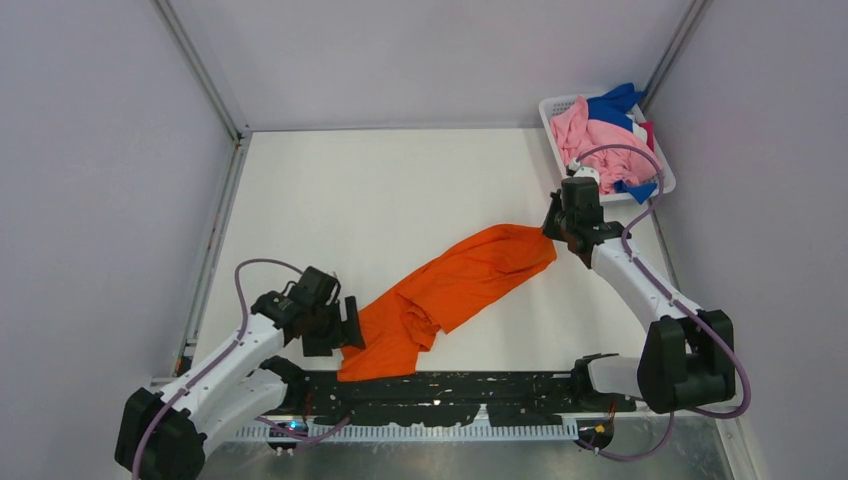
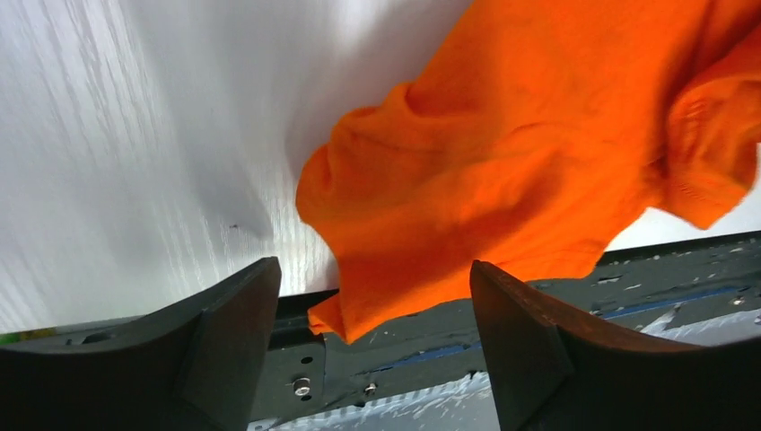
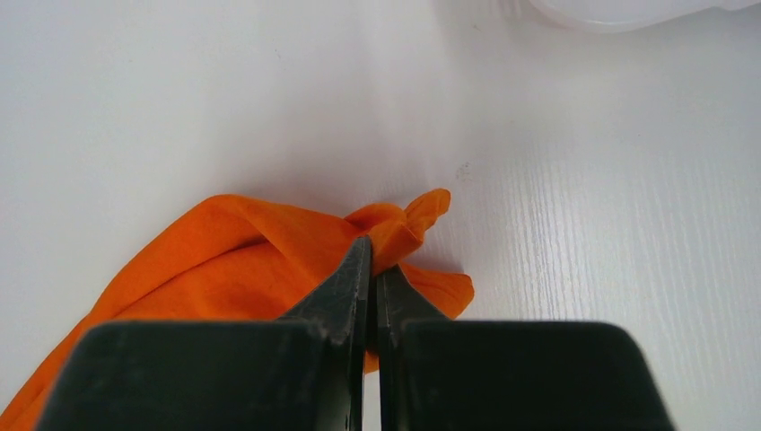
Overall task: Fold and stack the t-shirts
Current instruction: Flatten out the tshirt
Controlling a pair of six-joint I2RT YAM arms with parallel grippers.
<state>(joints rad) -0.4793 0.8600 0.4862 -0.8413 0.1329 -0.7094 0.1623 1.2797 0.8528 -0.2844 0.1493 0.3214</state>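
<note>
Top external: orange t-shirt (image 1: 450, 295) lies crumpled in a long diagonal band across the worktop (image 1: 400, 190), running from the near left by the black base rail (image 1: 450, 392) to the far right. Right hand (image 1: 556, 232) sits at the shirt's far-right tip, clenched on it. Right wrist view confirms this: fingers pressed together, a bunched fold of orange cloth pinched between them, the fold's end poking out past the tips. Left hand (image 1: 350, 325) is at the shirt's near-left end, just beside the cloth edge. Left wrist view: its fingers (image 2: 233, 332) stand wide apart, released, nothing gripped. The shirt's near corner shows between them, over the edge of the rail. Cannot tell whether cloth touches either finger. White mesh basket (image 1: 552, 125) stands in the far-right corner, just beyond the right hand. It holds a pink t-shirt (image 1: 590, 135), a blue t-shirt (image 1: 615, 103) and a sliver of magenta t-shirt (image 1: 647, 133), all heaped unfolded.
</note>
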